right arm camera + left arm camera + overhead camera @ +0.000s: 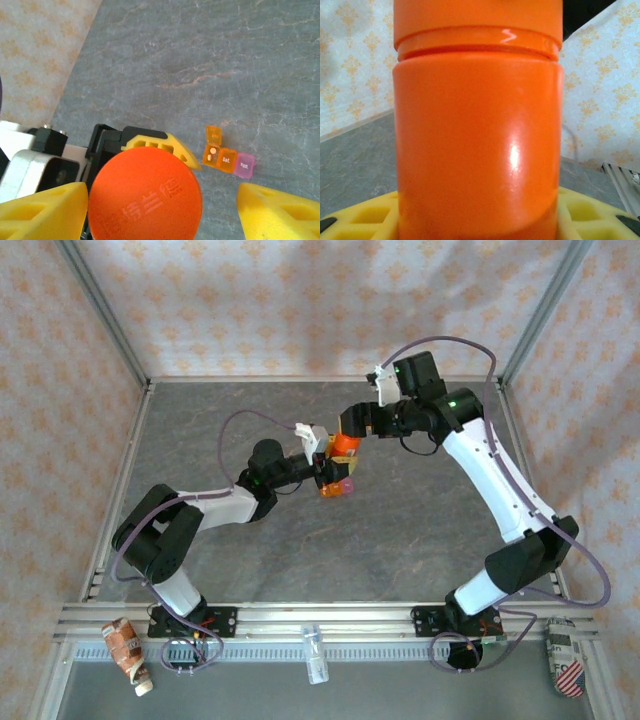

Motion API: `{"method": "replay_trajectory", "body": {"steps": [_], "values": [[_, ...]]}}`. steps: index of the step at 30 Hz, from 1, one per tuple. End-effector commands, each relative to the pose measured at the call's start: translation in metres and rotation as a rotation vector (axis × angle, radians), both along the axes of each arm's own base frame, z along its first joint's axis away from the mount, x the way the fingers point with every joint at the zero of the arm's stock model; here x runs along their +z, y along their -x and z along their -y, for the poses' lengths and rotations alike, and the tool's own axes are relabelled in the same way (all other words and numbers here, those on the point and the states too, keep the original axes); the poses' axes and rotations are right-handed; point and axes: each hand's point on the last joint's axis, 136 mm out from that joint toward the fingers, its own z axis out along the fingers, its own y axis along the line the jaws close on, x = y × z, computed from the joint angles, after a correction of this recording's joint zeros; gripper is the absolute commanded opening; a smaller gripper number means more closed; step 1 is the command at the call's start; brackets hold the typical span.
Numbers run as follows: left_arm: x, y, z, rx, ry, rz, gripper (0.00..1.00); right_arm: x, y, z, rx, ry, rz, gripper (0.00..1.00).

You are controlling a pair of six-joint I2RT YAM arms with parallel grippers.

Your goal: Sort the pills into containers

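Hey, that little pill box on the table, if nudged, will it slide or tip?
The pill box looks like small, thin translucent plastic, so probably light and apt to slide on the smooth table. It lies low and flat, so tipping seems unlikely. Its one open lid might snap shut if bumped.

We lose the bottle [477, 140] at top and bottom edges. From above, its cap [145, 195] hides its body. Near the bottle, the containers [229, 159] hold something too small to identify.

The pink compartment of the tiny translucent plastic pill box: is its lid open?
No, the pink compartment has its lid flat and shut; the raised flap belongs to the orange end.
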Motion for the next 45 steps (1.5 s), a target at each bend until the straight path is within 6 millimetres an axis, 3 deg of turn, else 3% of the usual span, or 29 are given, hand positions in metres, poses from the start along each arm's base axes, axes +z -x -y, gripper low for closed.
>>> {"method": "replay_trajectory", "body": {"steps": [1,5,11,15,19,26,33,36,38,42,45], "values": [[0.03,0.002,0.0,-0.026,0.058,0.076,0.0,0.005,0.007,-0.005,0.048,0.004,0.008,0.75],[0.029,0.001,0.0,-0.026,0.057,0.074,0.0,0.002,0.005,-0.005,0.042,0.007,0.001,0.68],[0.03,0.0,-0.001,-0.023,0.058,0.076,0.0,-0.004,0.003,-0.006,0.032,0.01,-0.021,0.43],[0.034,-0.003,-0.003,0.001,0.065,0.086,0.0,-0.013,-0.002,-0.006,-0.037,0.0,-0.061,0.33],[0.037,-0.01,-0.007,0.076,0.057,0.117,0.0,-0.029,-0.009,-0.008,-0.175,0.0,-0.102,0.3],[0.027,-0.019,-0.009,0.321,-0.107,0.266,0.0,-0.065,-0.015,-0.023,-0.433,0.019,-0.151,0.27],[0.022,-0.026,-0.015,0.494,-0.148,0.324,0.0,-0.088,-0.027,-0.039,-0.595,-0.101,-0.195,0.27],[0.017,-0.028,-0.014,0.491,-0.147,0.297,0.0,-0.073,-0.032,-0.037,-0.588,-0.11,-0.161,0.32],[0.016,-0.029,-0.016,0.48,-0.132,0.274,0.0,-0.056,-0.035,-0.029,-0.584,-0.133,-0.133,0.42],[0.017,-0.033,-0.023,0.433,-0.078,0.215,0.0,-0.012,-0.037,0.0,-0.573,-0.221,-0.051,0.66],[0.02,-0.031,-0.024,0.382,-0.061,0.196,0.0,0.018,-0.029,0.025,-0.561,-0.251,0.029,0.74]]}}
